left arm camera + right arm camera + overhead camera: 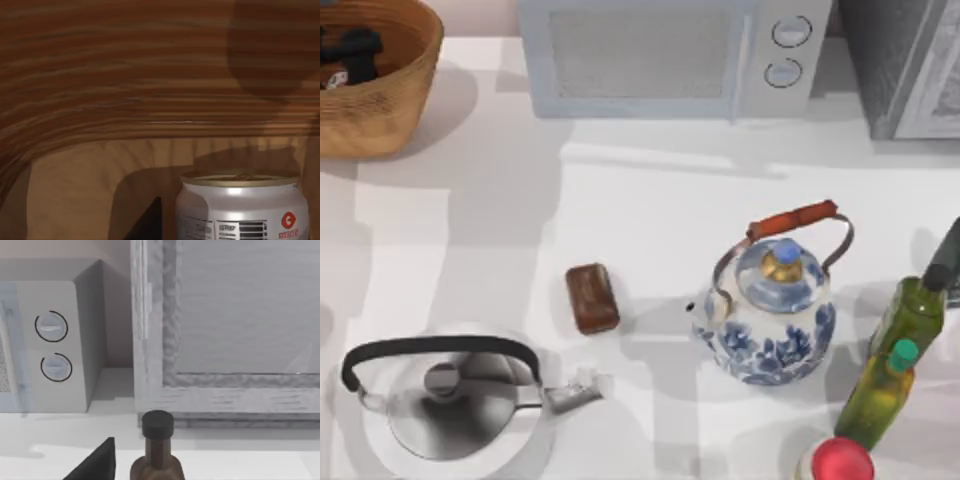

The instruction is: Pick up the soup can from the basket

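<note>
**Reaching into the basket for the soup can**

Reaching down inside the basket [390,95] at the counter's [480,230] far left corner, the left claw [350,55] appears as a dark mass; whether its fingers are spread or pressed together cannot be told. The soup can [242,210] stands upright on the basket floor, just before the wrist camera. Judged step: the approach. Next, the claw must close around the can and lift. The right arm is parked near the olive-oil bottle [910,315].
</note>
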### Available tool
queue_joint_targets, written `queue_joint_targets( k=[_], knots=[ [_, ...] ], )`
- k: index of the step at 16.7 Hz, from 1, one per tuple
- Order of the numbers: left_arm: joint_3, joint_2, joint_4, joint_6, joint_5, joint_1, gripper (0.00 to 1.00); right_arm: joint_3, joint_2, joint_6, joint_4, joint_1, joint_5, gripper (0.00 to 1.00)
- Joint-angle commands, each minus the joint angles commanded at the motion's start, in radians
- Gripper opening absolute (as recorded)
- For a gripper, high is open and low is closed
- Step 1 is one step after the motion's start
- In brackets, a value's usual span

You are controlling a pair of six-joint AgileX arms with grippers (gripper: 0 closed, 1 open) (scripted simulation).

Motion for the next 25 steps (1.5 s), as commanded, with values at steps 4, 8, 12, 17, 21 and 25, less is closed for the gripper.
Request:
queue_joint_targets(
  k=[4, 8, 12, 17, 21, 25],
  knots=[
    [0.000, 0.000, 0.000, 0.000, 0.000, 0.000, 0.25, 0.000, 0.000, 0.000, 0.000, 0.000, 0.000, 1.00],
    [0.000, 0.000, 0.000, 0.000, 0.000, 0.000, 0.00, 0.000, 0.000, 0.000, 0.000, 0.000, 0.000, 1.00],
    [0.000, 0.000, 0.000, 0.000, 0.000, 0.000, 0.00, 0.000, 0.000, 0.000, 0.000, 0.000, 0.000, 1.00],
    [0.006, -0.036, 0.002, 0.007, 0.006, -0.010, 0.00, 0.000, 0.000, 0.000, 0.000, 0.000, 0.000, 1.00],
    [-0.082, -0.079, 0.008, -0.004, 0.004, -0.014, 0.00, 0.000, 0.000, 0.000, 0.000, 0.000, 0.000, 1.00],
    [-0.301, -0.252, 0.078, -0.017, -0.010, -0.025, 0.00, 0.000, 0.000, 0.000, 0.000, 0.000, 0.000, 1.00]
  ],
)
